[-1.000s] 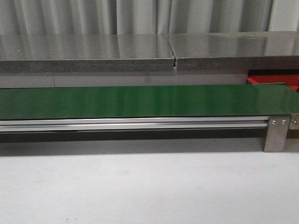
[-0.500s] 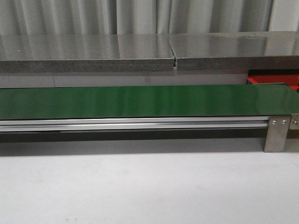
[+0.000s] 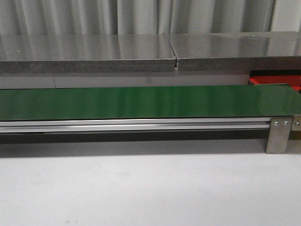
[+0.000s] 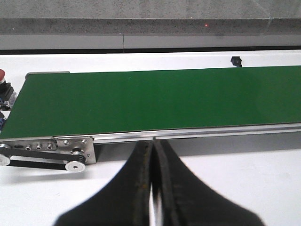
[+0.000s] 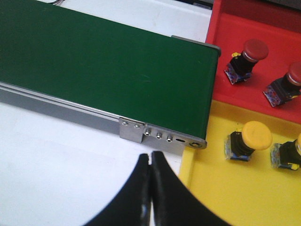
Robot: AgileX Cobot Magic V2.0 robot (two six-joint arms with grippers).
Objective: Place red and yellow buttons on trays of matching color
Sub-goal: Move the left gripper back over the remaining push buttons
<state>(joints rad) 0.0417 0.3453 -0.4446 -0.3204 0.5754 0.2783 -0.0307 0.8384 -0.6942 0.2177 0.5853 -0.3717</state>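
At the far left end of the green belt [image 4: 155,101], seen from the left wrist, a red button [image 4: 2,75] shows part of its cap and its dark body at the picture's edge, just beside the belt's end roller. The left gripper [image 4: 151,188] hangs over the white table [image 3: 150,193] on the near side of the belt, its two dark fingers pressed together with nothing between them. The belt's aluminium side rail [image 3: 136,125] and a pulley with a drive band [image 4: 75,165] lie between that gripper and the belt surface. A small dark object [image 4: 236,60] sits on the table beyond the belt; what it is cannot be told.

Across the middle, the belt surface carries nothing, and a grey stone-like ledge [image 3: 141,54] runs behind it.

At the right end, the right gripper [image 5: 150,188] is likewise closed on nothing, hovering just before the belt's end bracket [image 5: 131,130]. Beside that end lie the red tray [image 5: 277,42] and, touching it, the yellow tray [image 5: 244,188]. Two red-capped buttons [image 5: 248,56] lie tilted in the red tray, and two yellow-capped buttons [image 5: 249,139] lie in the yellow one; the outer button of each pair is cut off by the frame.
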